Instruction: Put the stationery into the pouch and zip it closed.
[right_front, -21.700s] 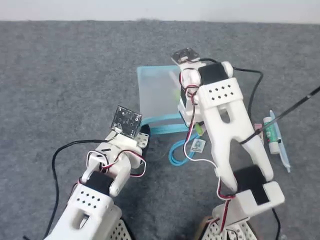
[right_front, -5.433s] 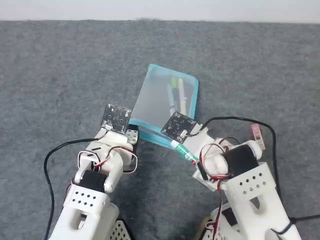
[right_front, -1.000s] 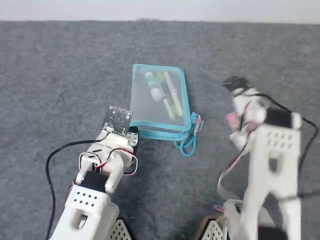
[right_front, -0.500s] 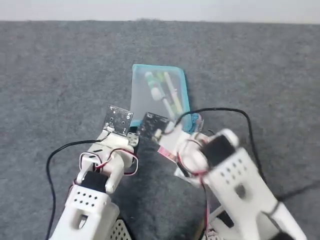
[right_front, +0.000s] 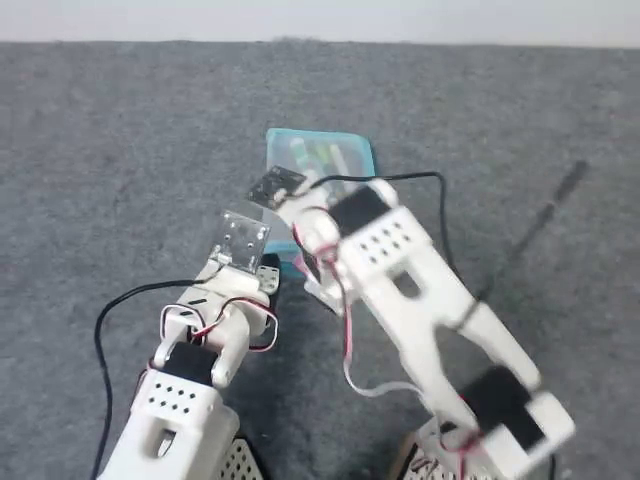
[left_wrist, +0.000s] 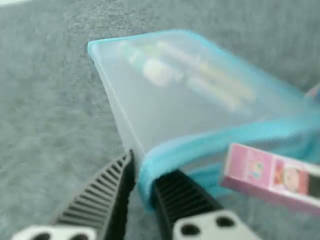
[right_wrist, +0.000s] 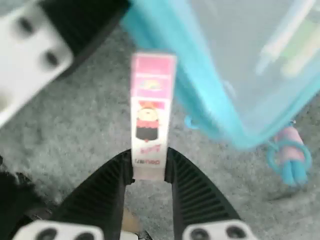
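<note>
The pouch (left_wrist: 200, 105) lies on the grey counter (right_front: 120, 130). Its near corner at the zip edge is clamped by the left end effector (left_wrist: 145, 172), probably so that the mouth is steadied and lifted for loading. A pink stationery block (right_wrist: 149, 100) is gripped at one end by the right end effector (right_wrist: 148, 157). It is poised just beside the teal opening, seemingly to be slid in. Several pens (left_wrist: 165, 72) are seen inside the pouch.

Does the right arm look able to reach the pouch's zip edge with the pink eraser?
Probably yes: the right gripper holds the pink eraser close beside the blue zip edge of the pouch, nothing lies between, and the left gripper pins that edge.
</note>
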